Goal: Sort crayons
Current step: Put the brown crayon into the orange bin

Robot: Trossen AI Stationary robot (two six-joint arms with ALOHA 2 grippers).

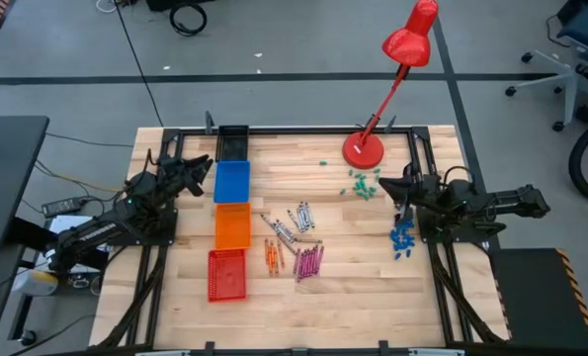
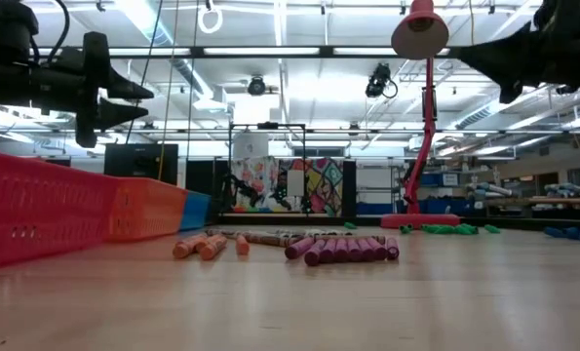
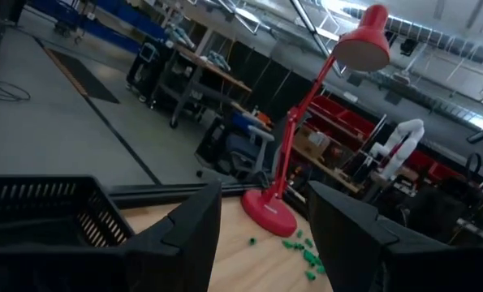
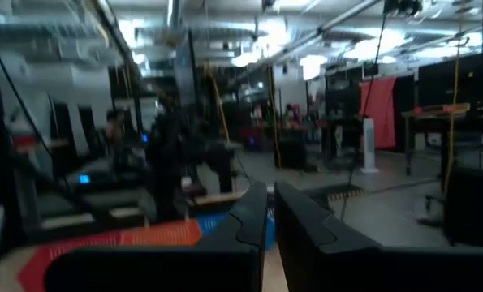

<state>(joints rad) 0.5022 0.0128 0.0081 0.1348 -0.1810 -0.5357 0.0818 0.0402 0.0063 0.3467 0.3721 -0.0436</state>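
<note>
left tool (image 3: pixel 261 235) spread, right tool (image 4: pixel 271 227) apparently near-closed, both clear of crayons (image 1: pixel 295 243).

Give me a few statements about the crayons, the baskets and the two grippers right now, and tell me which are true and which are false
1. The magenta crayons lie loose on the table. True.
2. The orange crayons are already inside the orange basket. False: they lie on the table beside it.
3. The left gripper holds a crayon. False: its fingers are spread with nothing between them, near the blue basket.
4. The red lamp stands on the table's far side. True.
5. The right gripper is over the grey crayons. False: it sits at the table's right side, near the green bits and blue bits.
</note>
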